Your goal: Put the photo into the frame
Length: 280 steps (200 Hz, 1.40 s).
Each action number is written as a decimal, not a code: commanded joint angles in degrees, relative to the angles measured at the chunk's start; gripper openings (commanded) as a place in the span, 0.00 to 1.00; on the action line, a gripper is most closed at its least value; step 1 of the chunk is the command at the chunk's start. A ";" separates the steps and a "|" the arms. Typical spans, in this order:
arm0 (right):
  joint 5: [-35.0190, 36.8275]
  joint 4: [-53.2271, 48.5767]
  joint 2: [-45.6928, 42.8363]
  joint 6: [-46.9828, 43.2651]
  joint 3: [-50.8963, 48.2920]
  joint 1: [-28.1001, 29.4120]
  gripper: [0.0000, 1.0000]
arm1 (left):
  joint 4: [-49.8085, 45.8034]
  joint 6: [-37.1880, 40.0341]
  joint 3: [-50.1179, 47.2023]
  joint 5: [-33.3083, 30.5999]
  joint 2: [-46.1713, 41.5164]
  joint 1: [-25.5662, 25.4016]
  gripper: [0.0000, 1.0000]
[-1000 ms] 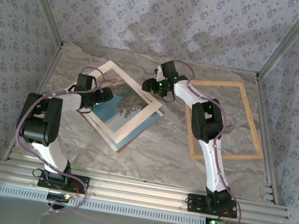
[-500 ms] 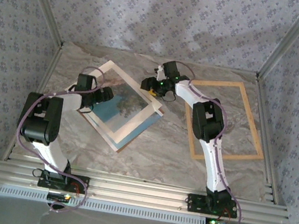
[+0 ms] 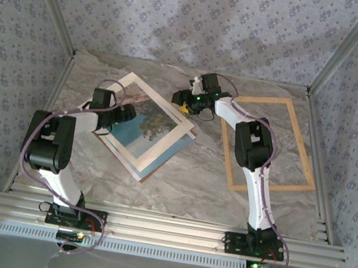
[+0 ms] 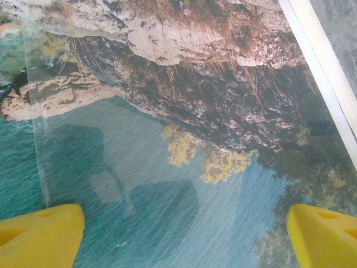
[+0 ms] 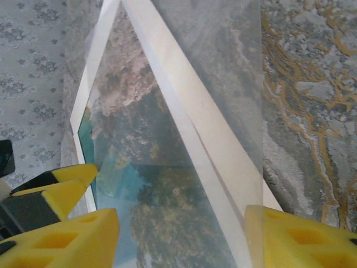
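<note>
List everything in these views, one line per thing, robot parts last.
photo: one, turquoise sea, rocks and trees with a cream border; left-centre of the table.
clear sheet: one, transparent; over the photo.
frame: one, light wood; flat on the table's right side, marble showing through it.
table: one, grey marble with gold veins; under everything.
walls: three, patterned blue-grey; around the table.
left claw: one, yellow fingers, open; above the photo.
right claw: one, yellow fingers, open; over the photo's far right edge.

Bare table (image 3: 192, 177) separates photo (image 3: 156, 127) and frame (image 3: 267, 99).
</note>
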 commanded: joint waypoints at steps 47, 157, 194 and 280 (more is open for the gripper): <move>-1.39 -5.44 -0.08 -2.45 2.22 0.34 0.34 | -3.56 0.39 -1.30 2.07 1.82 -0.30 0.94; 1.56 -19.03 2.77 -11.18 11.69 0.99 0.00 | -7.22 0.30 0.60 2.31 -1.77 -0.36 0.94; 1.57 -20.69 -5.63 -15.25 5.46 -1.15 0.00 | -9.92 -0.67 0.66 2.63 -8.74 -0.82 0.94; 0.75 -20.64 -43.30 -20.08 -26.12 -20.81 0.00 | -9.08 -4.66 -1.26 -6.41 -20.23 -13.20 0.92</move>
